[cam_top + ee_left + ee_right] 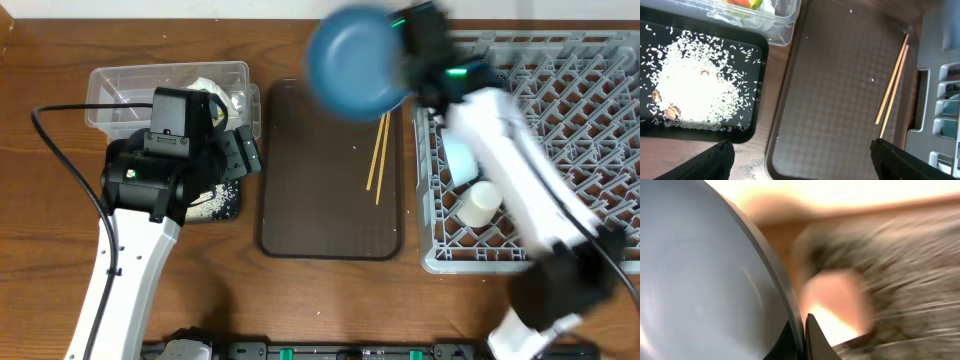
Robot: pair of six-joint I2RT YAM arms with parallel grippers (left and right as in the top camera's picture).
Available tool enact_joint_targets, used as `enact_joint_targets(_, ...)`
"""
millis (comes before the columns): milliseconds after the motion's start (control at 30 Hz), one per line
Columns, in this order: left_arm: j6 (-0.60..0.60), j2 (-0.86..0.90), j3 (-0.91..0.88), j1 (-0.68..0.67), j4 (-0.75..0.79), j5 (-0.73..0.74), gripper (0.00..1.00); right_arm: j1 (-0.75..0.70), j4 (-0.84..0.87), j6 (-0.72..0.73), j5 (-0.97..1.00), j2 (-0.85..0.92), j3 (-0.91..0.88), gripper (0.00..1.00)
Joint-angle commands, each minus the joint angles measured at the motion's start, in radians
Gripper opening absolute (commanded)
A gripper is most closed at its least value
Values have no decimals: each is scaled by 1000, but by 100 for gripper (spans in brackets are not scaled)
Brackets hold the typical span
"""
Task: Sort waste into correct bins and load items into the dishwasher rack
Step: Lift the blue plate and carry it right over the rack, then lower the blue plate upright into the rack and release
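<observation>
My right gripper [407, 58] is shut on the rim of the dark blue plate [352, 62] and holds it in the air over the far right of the brown tray; the view is motion-blurred. In the right wrist view the fingers [801, 336] pinch the plate's edge [700, 280]. My left gripper [801, 161] is open and empty, above the tray's left edge beside the black tray-bin [754, 117], which holds loose rice [690, 95]. The chopsticks [378, 155] lie on the tray's right side. The tissue and wrapper [215, 92] lie in the clear tub [120, 85].
The brown serving tray [320, 200] sits mid-table. The grey dishwasher rack [570, 110] stands at the right, with a small white cup [480, 203] and a pale blue piece [460, 160] near its left edge. Its corner shows in the left wrist view [940, 75].
</observation>
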Motion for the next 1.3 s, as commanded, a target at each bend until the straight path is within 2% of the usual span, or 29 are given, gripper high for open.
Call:
enact_joint_targets(0,6,6,-5,5,-5,-13,90,-78,8,-85,327,-76,13,1)
enact_joint_targets(267,6,6,-5,5,-5,-13,90,-235,69,-365,625,-47,12,1)
enact_joint_targets(533,6,6,-5,5,-5,-13,90,-298,310,-760,795,24,12,1)
enact_joint_targets(800,6,6,-5,5,-5,-13,89,-336,488,-1072,758,117,12,1)
enact_joint_targets(933,6,6,-5,5,-5,-13,90,-344,501,-1160,748,178,12,1)
enact_joint_targets(1267,6,6,-5,5,-5,-13,90,-393,504,-1168,761,236,12,1)
